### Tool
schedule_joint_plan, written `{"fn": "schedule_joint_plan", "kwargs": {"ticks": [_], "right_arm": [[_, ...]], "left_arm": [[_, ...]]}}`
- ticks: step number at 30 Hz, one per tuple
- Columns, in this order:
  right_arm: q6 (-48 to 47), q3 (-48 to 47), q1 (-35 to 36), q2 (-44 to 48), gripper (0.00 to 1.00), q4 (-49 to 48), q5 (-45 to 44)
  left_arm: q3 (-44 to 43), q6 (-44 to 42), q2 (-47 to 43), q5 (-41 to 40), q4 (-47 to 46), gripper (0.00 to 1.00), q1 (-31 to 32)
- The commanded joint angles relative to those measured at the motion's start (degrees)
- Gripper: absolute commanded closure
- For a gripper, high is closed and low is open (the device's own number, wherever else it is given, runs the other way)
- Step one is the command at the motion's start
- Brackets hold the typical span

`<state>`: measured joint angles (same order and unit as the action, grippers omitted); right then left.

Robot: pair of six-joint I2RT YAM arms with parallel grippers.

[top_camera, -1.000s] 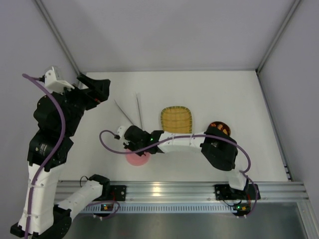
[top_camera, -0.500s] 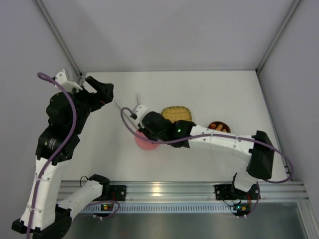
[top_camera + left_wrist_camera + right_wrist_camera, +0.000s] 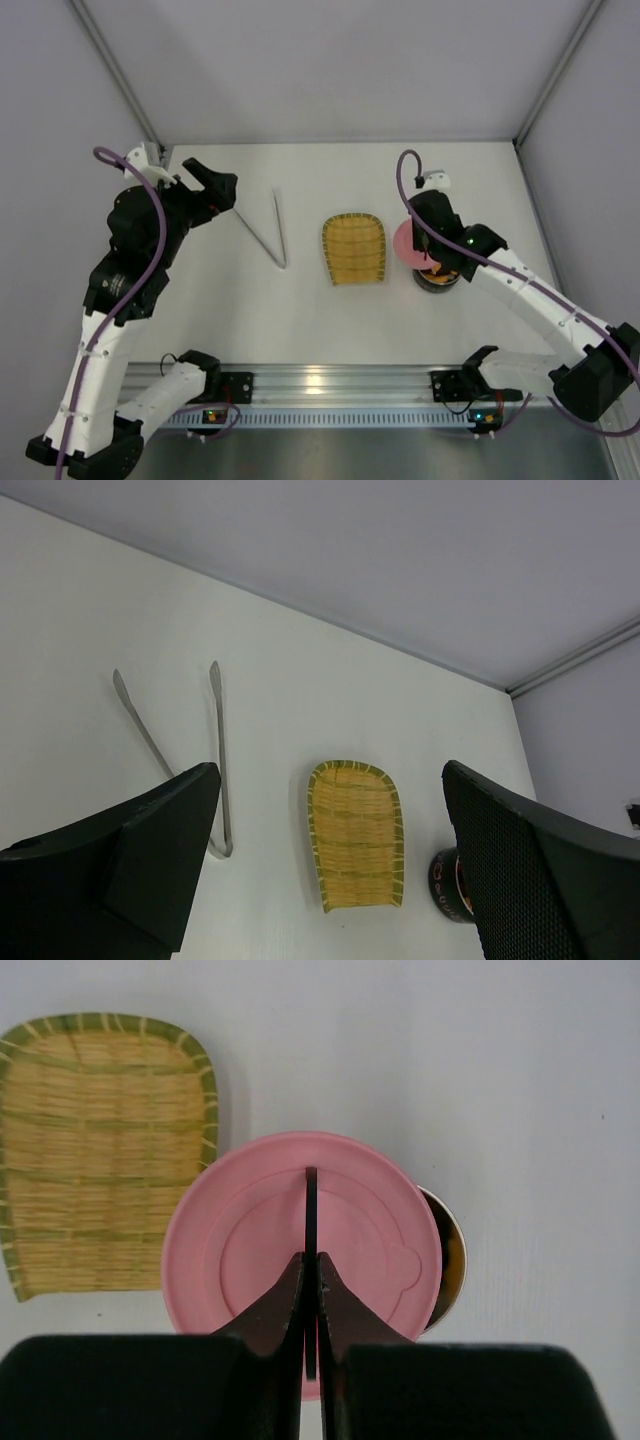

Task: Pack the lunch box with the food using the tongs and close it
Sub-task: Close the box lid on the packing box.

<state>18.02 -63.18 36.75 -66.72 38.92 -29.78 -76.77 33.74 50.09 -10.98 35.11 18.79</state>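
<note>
Above the lunch box (image 3: 440,283), right gripper (image 3: 310,1265) (clamped) has brought lid (image 3: 365,1250).

No legible text or labels.

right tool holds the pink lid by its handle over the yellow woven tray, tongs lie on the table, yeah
No: the right wrist view shows the pink lid over the steel lunch box, beside the yellow woven tray. The right tool does grip its handle, and the tongs lie on the table.
</note>
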Motion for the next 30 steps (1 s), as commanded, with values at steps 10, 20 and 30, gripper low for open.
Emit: {"fn": "schedule_joint_plan", "kwargs": {"ticks": [10, 20, 30], "right_arm": [[3.3, 9.1, -10.1, 0.4, 1.00, -1.0, 2.2], [2.2, 10.9, -14.5, -1.8, 1.00, -4.9, 5.3], [1.5, 12.6, -16.1, -3.2, 1.00, -8.1, 7.6]], "left_arm": [[0.9, 0.7, 0.4, 1.7, -4.4, 0.02, -0.3], [0.9, 0.8, 0.7, 1.6, -4.4, 0.02, -0.2], [0.8, 0.6, 0.9, 1.7, -4.3, 0.02, -0.2]]}}
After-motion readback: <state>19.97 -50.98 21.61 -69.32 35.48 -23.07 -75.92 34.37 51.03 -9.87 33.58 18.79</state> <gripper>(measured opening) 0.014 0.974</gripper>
